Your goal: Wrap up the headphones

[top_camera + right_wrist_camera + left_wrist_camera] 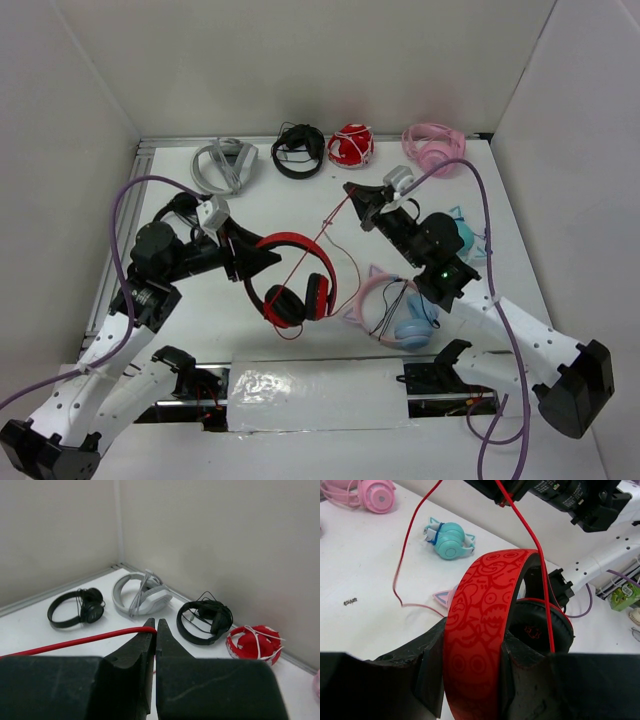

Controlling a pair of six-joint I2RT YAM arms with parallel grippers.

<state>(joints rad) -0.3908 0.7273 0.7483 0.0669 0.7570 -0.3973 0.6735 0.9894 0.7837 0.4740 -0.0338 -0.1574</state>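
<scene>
The left gripper [255,257] points rightward, jaws clamped partly apart, while the right gripper [360,198], just beyond it, points leftward, pinched tight.

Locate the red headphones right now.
In the top view the red headphones are just left of centre, headband clamped by the left gripper, pink cat-ear headphones to their right; their cable runs to the right gripper.

Far edge lined by grey headphones [222,165], black headphones [299,150], red bundle with white cord [351,146] and pink headphones [433,148]. Bare worktop [288,205] far of centre. Red headphones [290,285] fill centre; taut red cable [325,228] crosses diagonally. Right crowded: teal headphones [466,236], cat-ear headphones [395,318].
</scene>
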